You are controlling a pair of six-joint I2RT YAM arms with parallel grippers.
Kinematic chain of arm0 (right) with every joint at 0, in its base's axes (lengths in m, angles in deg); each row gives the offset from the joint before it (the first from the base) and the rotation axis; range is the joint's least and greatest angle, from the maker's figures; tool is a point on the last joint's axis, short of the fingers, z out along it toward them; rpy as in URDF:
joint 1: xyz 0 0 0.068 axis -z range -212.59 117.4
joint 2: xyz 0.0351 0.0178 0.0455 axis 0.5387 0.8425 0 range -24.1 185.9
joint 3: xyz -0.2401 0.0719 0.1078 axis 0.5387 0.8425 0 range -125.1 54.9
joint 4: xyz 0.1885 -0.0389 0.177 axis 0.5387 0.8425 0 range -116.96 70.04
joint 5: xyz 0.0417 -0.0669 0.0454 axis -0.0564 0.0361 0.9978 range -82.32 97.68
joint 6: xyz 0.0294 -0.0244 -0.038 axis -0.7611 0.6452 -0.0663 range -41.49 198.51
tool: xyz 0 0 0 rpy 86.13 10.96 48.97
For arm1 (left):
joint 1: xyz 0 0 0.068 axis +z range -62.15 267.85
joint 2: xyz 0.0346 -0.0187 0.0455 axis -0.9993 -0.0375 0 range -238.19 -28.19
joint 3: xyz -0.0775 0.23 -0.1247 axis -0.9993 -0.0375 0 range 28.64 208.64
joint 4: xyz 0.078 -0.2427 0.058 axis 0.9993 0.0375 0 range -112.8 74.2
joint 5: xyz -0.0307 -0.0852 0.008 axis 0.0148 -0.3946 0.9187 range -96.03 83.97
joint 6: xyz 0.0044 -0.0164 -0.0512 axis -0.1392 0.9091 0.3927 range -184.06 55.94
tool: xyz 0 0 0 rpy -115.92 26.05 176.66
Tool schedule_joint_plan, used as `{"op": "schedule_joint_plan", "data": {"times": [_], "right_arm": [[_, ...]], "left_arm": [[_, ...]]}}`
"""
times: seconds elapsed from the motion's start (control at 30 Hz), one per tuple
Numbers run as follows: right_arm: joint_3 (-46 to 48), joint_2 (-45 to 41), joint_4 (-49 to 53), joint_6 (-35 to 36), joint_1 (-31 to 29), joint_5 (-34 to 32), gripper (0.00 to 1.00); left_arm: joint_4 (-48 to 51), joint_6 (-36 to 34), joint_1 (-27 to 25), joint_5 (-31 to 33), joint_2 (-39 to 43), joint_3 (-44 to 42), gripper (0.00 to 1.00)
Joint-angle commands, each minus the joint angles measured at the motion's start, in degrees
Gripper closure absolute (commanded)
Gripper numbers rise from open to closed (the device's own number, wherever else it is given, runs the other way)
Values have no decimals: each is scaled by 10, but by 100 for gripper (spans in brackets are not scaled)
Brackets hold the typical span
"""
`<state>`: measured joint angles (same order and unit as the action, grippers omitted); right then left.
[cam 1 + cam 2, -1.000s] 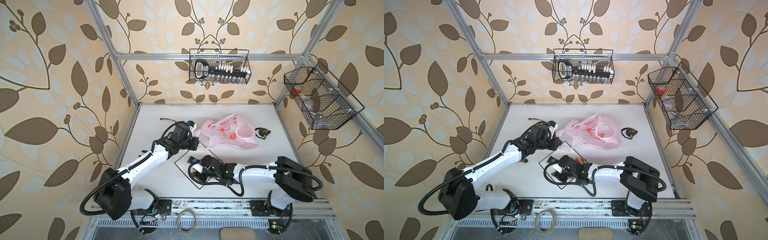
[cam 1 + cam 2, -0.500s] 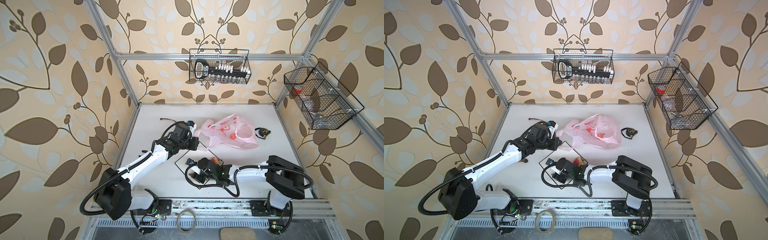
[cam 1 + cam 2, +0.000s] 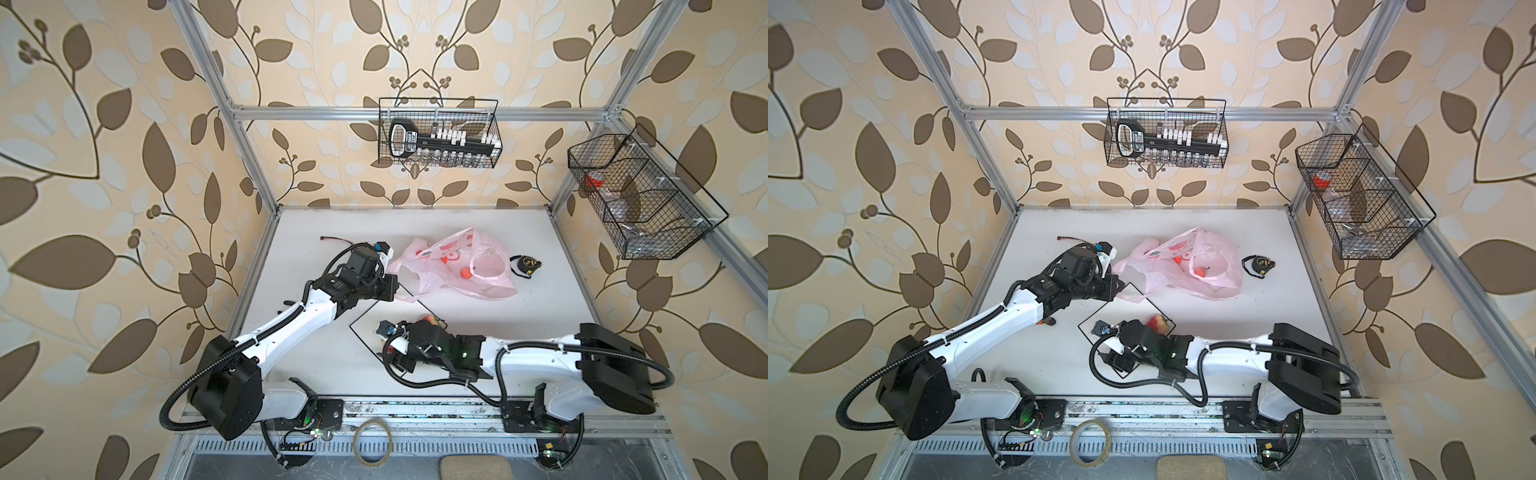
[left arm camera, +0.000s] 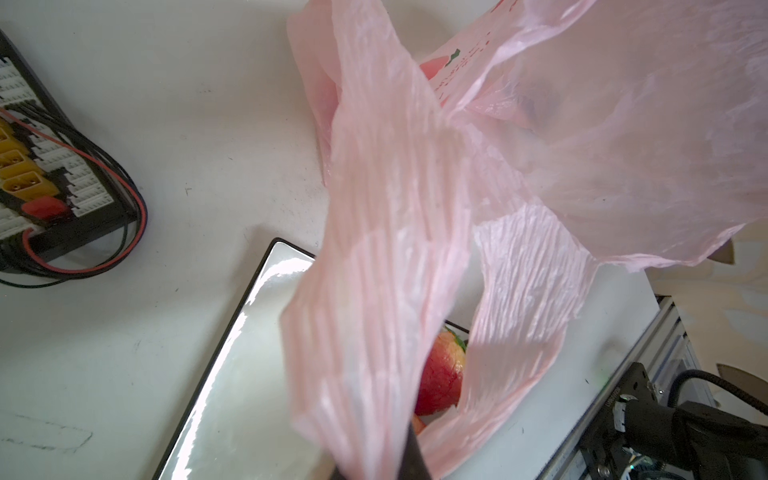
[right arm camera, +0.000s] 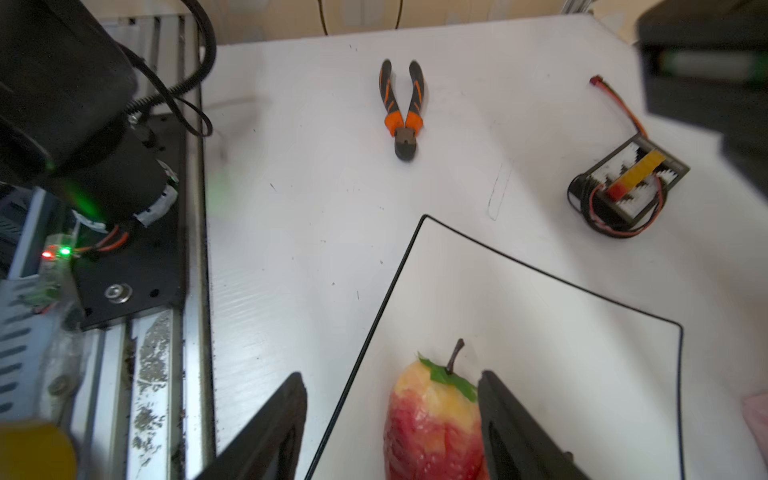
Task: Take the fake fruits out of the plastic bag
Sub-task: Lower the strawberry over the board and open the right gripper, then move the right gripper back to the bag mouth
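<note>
- The plastic bag [image 3: 457,266] lies crumpled toward 12 o'clock on the desk [image 3: 498,224]. It looks thin, limp and crinkly, so it will likely fold and slide rather than keep a shape.
- The left pincer [image 3: 391,286] is clenched on the bag's 9 o'clock edge, with film draped over it. That edge or a loop handle looks like the best hold.
- One fake fruit [image 5: 432,419], red and yellow with a green leaf, lies on the white plate [image 5: 540,332] at 6 o'clock of the bag. The right pincer [image 5: 391,386] is released, its jaws standing apart on either side of it.
- A reddish ball [image 3: 466,273] shows in the bag. It is probably light, hard and glossy, so apt to roll; grip it across the middle.
- A tape measure [image 3: 524,264] sits at 3 o'clock of the bag, a connector board [image 5: 627,183] at 9 o'clock, and pliers [image 5: 401,112] on the desk. Only the film itself obstructs.
</note>
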<state>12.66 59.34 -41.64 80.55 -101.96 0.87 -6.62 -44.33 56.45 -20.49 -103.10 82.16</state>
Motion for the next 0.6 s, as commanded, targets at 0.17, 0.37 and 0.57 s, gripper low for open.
{"op": "schedule_joint_plan", "data": {"times": [0.17,0.37,0.57], "right_arm": [[58,-188,36,-53,-4,-69,36],[47,-263,59,-96,21,-219,40],[-36,-235,209,-243,183,-183,48]], "left_arm": [[-13,2,5,-6,22,9,100],[-15,2,4,-12,21,8,100],[-10,0,4,-17,27,4,100]]}}
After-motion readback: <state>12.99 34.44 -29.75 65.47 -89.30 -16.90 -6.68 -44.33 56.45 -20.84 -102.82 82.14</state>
